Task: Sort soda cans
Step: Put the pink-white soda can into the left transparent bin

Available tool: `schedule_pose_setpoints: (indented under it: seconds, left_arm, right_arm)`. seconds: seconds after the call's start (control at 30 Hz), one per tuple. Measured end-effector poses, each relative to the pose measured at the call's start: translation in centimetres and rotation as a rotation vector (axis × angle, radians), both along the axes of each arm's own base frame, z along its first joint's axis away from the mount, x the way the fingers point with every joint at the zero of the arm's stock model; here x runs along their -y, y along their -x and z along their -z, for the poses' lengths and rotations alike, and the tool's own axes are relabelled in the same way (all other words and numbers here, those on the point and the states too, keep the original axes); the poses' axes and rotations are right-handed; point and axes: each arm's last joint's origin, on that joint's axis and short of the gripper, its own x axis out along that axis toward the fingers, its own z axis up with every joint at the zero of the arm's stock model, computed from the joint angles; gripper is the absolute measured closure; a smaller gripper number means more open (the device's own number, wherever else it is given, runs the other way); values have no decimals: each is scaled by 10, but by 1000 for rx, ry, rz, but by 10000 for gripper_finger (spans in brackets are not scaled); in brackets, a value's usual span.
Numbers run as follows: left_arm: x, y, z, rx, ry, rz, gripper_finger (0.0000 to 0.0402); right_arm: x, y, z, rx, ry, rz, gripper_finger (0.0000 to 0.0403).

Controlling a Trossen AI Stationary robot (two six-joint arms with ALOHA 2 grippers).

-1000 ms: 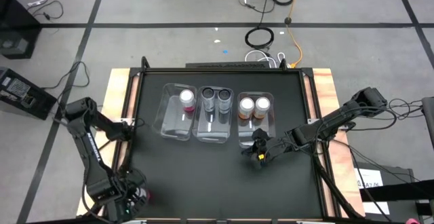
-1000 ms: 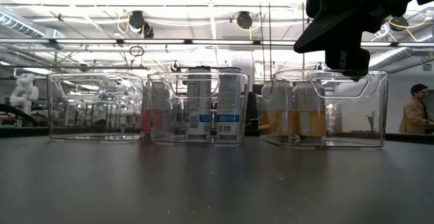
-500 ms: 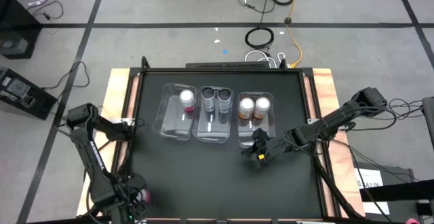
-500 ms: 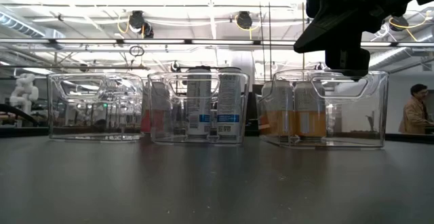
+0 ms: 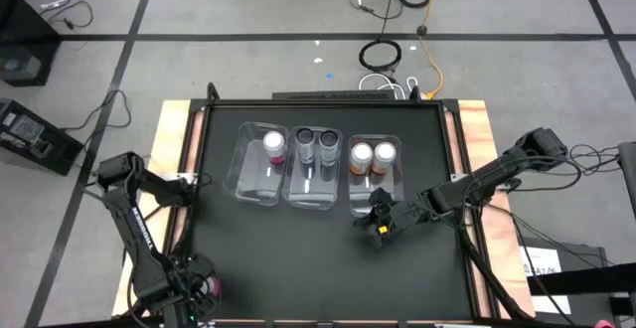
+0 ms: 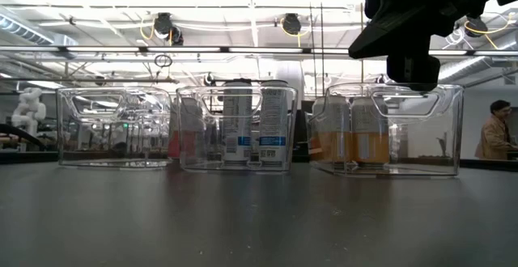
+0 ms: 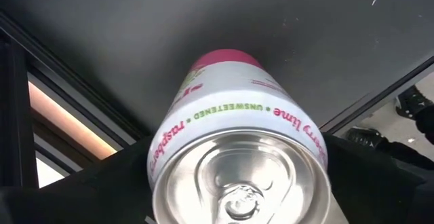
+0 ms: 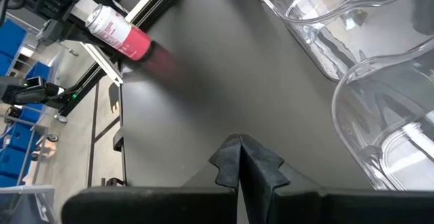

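Nudged the left arm's elbow outward and toward the near edge compared with a second ago, with the left gripper (image 5: 199, 286) drifting only slightly at the near left corner of the table (image 5: 298, 268). Barely any change on the right side.

Clamped on the pink can (image 7: 237, 136) across its round body, jaws spread wide around it, silver top facing the wrist camera. Standing upright on the table, going by the right wrist view, close to the table's edge. Right gripper (image 5: 379, 221) pinched together on nothing, parked just in front of the right bin (image 5: 354, 204).

Looks nearly done otherwise:
- other pink can (image 5: 274, 146) in the left bin (image 5: 248, 184)
- dark cans (image 5: 316, 139) in the middle bin (image 5: 294, 194)
- orange cans (image 5: 371, 155) in the right bin

Probably just a carry and a drop left, into the left bin next to its twin.

Stuff to worry about:
- Could roll or slide out mid-carry, being a smooth round body gripped upright, with a long way across the table to go.
- Needs keeping upright while lowering; otherwise likely to catch the bin's rim or land on its side.
- Could also bump the other pink can over, or shove the light clear bin, if brought in too low or too close.
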Motion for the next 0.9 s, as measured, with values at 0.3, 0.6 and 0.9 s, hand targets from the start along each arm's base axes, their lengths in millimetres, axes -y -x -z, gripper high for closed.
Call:
schedule_pose_setpoints:
  seconds: [0.3,0.6,0.9]
  left_arm:
    - [0,0,0,2,0,-1,96]
    - [0,-1,0,9,-1,-28,65]
    - [0,-1,0,9,-1,-32,93]
  right_arm:
    - [0,0,0,0,0,0,403]
    - [0,0,0,0,1,0,403]
    - [0,0,0,0,7,-4,403]
